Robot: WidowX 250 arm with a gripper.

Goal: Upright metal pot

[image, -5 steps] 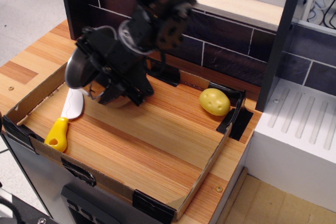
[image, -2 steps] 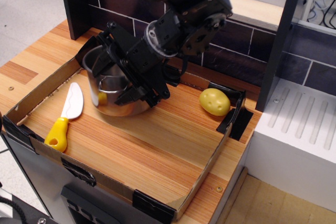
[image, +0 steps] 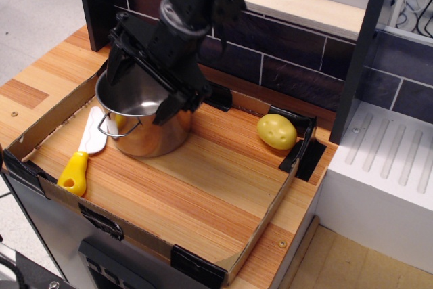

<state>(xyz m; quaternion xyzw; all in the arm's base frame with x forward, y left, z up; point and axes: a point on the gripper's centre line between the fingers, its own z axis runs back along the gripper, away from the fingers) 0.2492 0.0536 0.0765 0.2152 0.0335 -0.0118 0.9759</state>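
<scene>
The metal pot (image: 154, 135) stands upright on its base at the back left of the cardboard tray (image: 265, 223), its mouth facing up and a loop handle showing on its left side. My gripper (image: 145, 86) hangs just above the pot's mouth. Its black fingers (image: 116, 64) are spread wide over the opening, one toward the far left rim and one near the right rim. They do not appear to clamp the rim. The arm hides the pot's back rim.
A knife with a yellow handle (image: 74, 171) and a white blade lies left of the pot, close to its handle. A yellow potato (image: 276, 131) sits at the tray's back right corner. A dark tiled wall (image: 298, 72) stands behind, and a white ridged unit (image: 385, 167) at right.
The pot went from tilted on its side, held by my gripper, to standing upright on the tray floor. My gripper has let go, spread its fingers, and risen above the pot's mouth.
</scene>
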